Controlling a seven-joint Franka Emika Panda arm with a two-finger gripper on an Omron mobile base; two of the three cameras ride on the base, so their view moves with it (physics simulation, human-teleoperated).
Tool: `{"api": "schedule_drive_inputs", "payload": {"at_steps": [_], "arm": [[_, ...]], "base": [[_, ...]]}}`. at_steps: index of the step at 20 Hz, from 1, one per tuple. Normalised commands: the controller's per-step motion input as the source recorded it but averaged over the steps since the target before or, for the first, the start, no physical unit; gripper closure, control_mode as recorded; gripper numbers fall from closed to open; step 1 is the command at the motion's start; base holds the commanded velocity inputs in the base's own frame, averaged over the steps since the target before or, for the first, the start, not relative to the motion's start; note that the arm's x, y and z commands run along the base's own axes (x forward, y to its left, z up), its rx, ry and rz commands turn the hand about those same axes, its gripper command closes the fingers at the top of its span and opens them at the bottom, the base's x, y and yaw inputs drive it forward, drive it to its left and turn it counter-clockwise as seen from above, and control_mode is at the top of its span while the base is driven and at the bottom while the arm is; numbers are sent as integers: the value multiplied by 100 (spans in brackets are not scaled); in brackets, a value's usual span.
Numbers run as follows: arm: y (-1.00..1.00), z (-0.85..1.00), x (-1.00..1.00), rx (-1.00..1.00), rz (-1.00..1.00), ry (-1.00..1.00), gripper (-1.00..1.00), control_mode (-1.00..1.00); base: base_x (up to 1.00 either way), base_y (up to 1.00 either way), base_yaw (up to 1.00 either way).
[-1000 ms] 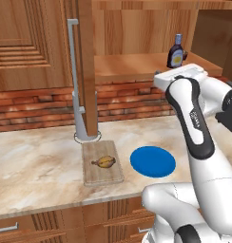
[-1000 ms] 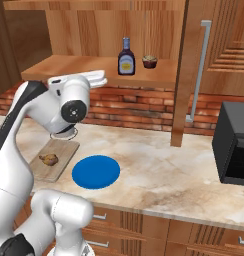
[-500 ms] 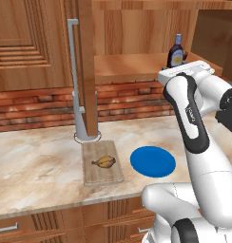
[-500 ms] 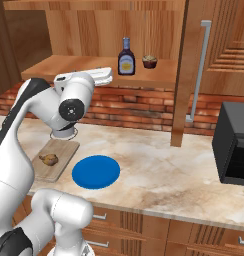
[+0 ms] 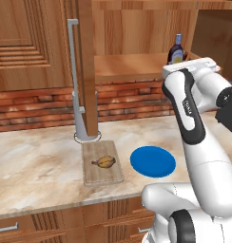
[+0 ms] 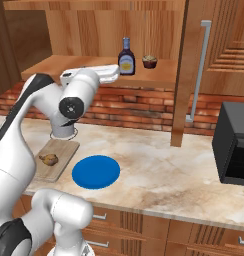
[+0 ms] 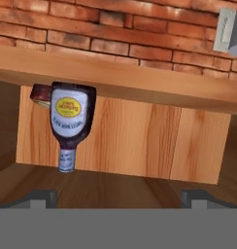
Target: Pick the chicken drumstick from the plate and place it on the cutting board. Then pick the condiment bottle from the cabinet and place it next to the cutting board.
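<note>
Up at the cabinet shelf (image 6: 69, 67) we saw our spread, empty tool (image 7: 118, 194) facing the upright condiment bottle (image 7: 71, 119), bottle off-centre toward one finger.

My arm (image 5: 194, 142) is made of glossy white rounded shells, thick like tubes, with dark grey to black bands at the joints. In the right part of the left base picture, one long black stripe with small white letters runs along a white link. In the left part of the right base picture, a round dark grey joint cap (image 6: 70, 106) has a small light dot in its centre. At the bottom of both pictures my body is white with black rings.
</note>
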Motion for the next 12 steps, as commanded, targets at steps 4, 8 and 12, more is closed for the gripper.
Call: {"api": "schedule_drive_inputs", "payload": {"at_steps": [4, 8, 12], "arm": [[-16, 18, 0, 11, -8, 0, -100, -100], [-13, 21, 0, 13, -7, 0, -100, -100], [-12, 28, 0, 13, -7, 0, -100, -100]], "base": [[0, 0, 0], [0, 0, 0], [0, 0, 0]]}}
